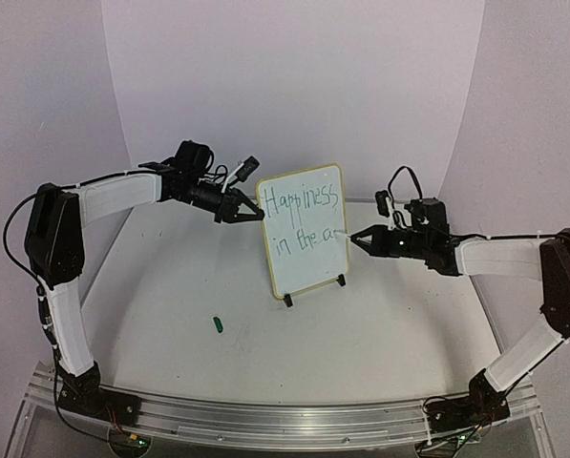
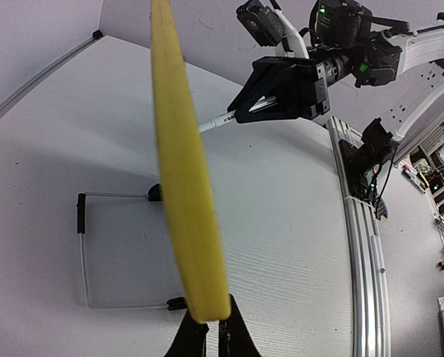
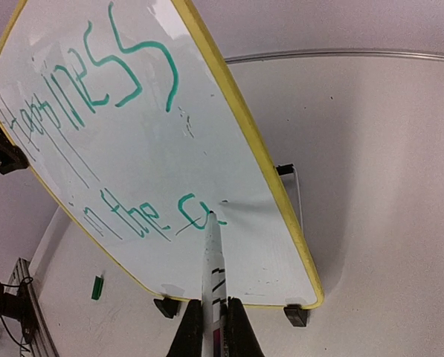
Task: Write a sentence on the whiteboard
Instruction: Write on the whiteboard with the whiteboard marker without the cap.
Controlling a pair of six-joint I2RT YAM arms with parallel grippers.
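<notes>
The whiteboard (image 1: 308, 262) stands upright on two black feet in the middle of the table, and the left wrist view shows it edge-on by its yellow frame (image 2: 181, 163). The sentence (image 1: 302, 202) is in green: "Happiness" above, "in the a" below (image 3: 95, 97). My right gripper (image 1: 359, 239) (image 3: 213, 301) is shut on a slim white marker (image 3: 213, 256), whose tip touches the board at the last green letter. My left gripper (image 1: 256, 216) (image 2: 210, 323) is shut on the board's left edge. The right gripper (image 2: 240, 111) also shows beyond the board.
A small green marker cap (image 1: 217, 325) (image 3: 97, 287) lies on the table left of the board, toward the front. A wire stand (image 2: 80, 245) extends behind the board. A metal rail (image 1: 285, 420) runs along the near edge between the arm bases.
</notes>
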